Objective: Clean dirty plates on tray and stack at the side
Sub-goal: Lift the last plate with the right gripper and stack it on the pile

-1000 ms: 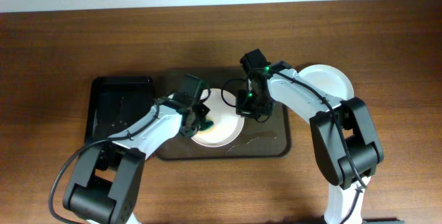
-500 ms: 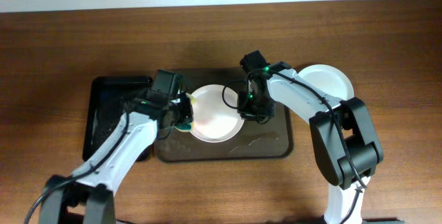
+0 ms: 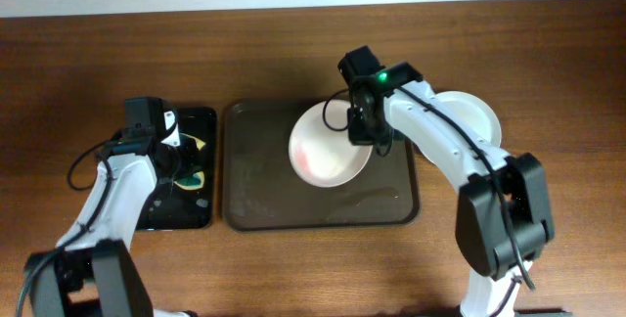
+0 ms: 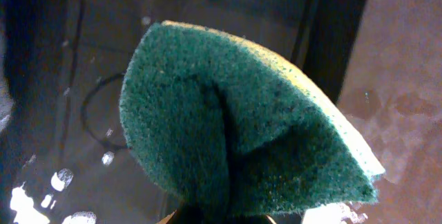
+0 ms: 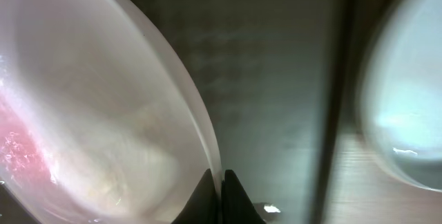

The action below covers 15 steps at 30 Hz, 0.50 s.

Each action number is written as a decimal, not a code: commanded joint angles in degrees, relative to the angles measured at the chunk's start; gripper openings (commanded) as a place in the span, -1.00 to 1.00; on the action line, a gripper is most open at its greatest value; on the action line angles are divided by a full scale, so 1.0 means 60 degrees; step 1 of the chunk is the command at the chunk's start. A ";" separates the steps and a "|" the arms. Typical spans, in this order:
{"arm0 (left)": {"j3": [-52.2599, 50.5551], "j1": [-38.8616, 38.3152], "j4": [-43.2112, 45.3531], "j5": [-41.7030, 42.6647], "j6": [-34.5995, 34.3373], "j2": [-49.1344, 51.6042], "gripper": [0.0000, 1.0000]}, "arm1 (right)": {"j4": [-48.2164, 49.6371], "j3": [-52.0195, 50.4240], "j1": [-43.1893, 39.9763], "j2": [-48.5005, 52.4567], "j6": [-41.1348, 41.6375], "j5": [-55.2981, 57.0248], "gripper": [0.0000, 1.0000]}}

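Over the brown tray (image 3: 254, 209), plate (image 3: 330, 142) with faint pink smear held by right jaws, pinched on its rim; judged rigid, light, wet-slippery, chips if dropped, so rim grip suits; left jaws clamp green sponge (image 4: 235, 134) above black tray (image 3: 201, 209).

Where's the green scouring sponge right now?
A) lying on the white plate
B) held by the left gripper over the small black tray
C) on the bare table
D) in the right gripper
B: the left gripper clamps the green scouring sponge above the small black rectangular tray, away from the white round plate.
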 commanded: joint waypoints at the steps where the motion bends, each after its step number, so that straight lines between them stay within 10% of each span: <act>1: -0.0025 0.0058 0.0331 0.0244 0.0765 0.0663 -1.00 | -0.0401 0.0259 0.0044 -0.0678 -0.0208 0.2346 -0.92; 5: -0.0025 0.0058 0.0514 0.0240 0.0761 0.1020 -0.94 | -0.0528 0.0444 0.0470 -0.1494 -0.0211 0.4495 -0.92; 7: -0.0025 0.0058 0.0532 0.0240 0.0761 0.1020 0.04 | -0.0525 0.0488 0.1188 -0.1687 -0.0211 0.5909 -0.92; 9: -0.0025 0.0058 0.0532 0.0240 0.0758 0.1020 0.51 | -0.0528 0.0488 0.1792 -0.1687 -0.0211 0.7009 -0.92; 15: 0.0033 0.0058 0.0503 0.0244 0.0754 -0.0321 0.87 | -0.0477 0.0488 0.2973 -0.1687 -0.0127 0.9592 -0.92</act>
